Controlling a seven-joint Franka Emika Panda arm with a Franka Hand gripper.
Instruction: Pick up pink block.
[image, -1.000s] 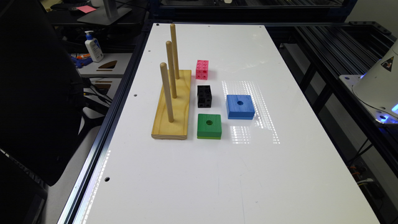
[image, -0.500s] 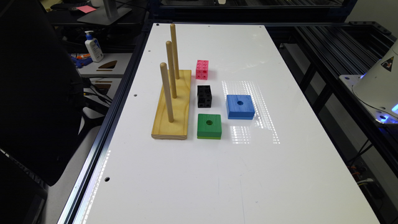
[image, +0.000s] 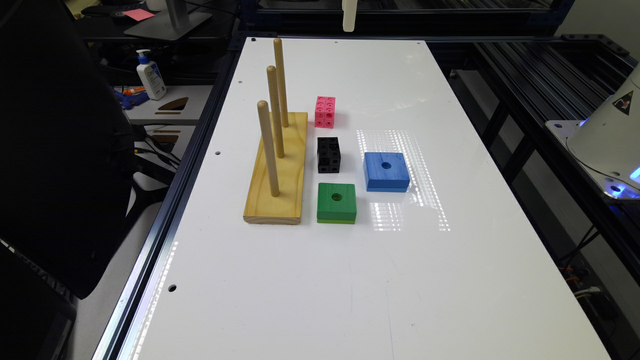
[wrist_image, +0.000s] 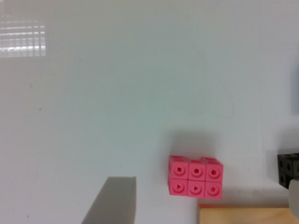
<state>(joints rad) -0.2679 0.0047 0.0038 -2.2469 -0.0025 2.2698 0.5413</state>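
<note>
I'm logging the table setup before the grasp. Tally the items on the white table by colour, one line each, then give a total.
Pink: 1, the pink block
Black: 1, the black cube
Blue: 1, the blue block with a centre hole
Green: 1, the green block with a centre hole
Natural wood: 1, the wooden peg stand with three pegs
Total: 5

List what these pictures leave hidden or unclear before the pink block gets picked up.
- Black cube: cut off by the wrist view's edge.
- Wooden peg board: in the wrist view, just an edge strip inside the frame.
- Gripper: in the exterior view, cropped at the top edge, fingers indistinguishable.
- Pink block: its far sides face away in the exterior view.
</note>
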